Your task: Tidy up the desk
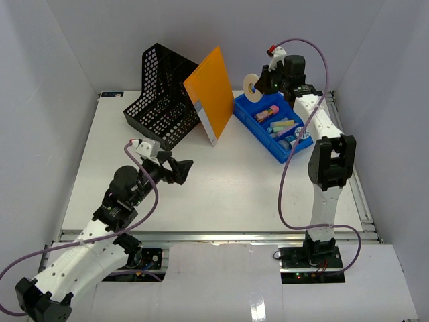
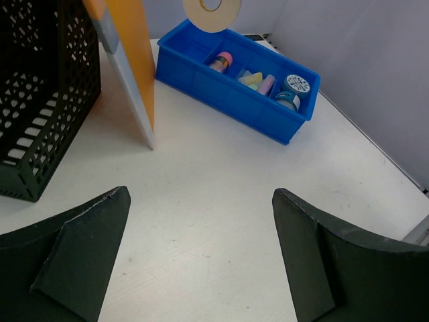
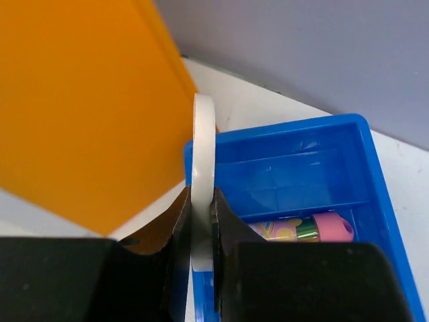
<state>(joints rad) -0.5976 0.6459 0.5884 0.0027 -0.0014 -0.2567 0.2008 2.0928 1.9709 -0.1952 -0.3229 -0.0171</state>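
Right claw (image 3: 201,221): my fingers are pinched tight on a white tape roll (image 3: 203,147). It stands on edge between the pads, with most of the ring rising beyond my fingertips.
Below my right claw: the far end of the blue tray (image 3: 295,168). The tape roll hangs over the tray's corner rim and is not resting on it.
Nearer along that tray: a pink-capped tube (image 3: 322,228) lies in a compartment just past my right fingertip.
Left of my right claw: the orange folder (image 3: 80,114) stands tilted, close beside the tape.
Left claw (image 2: 201,228): spread wide and holding nothing, with bare tabletop showing between the two fingers (image 2: 87,255).
Desk (image 2: 214,174): it lies flat and white directly under my left claw, and runs ahead to the tray and the folder.
Ahead of my left claw, to its left: the black mesh holder (image 2: 40,80) stands on the desk, and the folder leans against it.
Ahead of my left claw, to its right: the blue tray, with a round tin (image 2: 295,85) in its near end.
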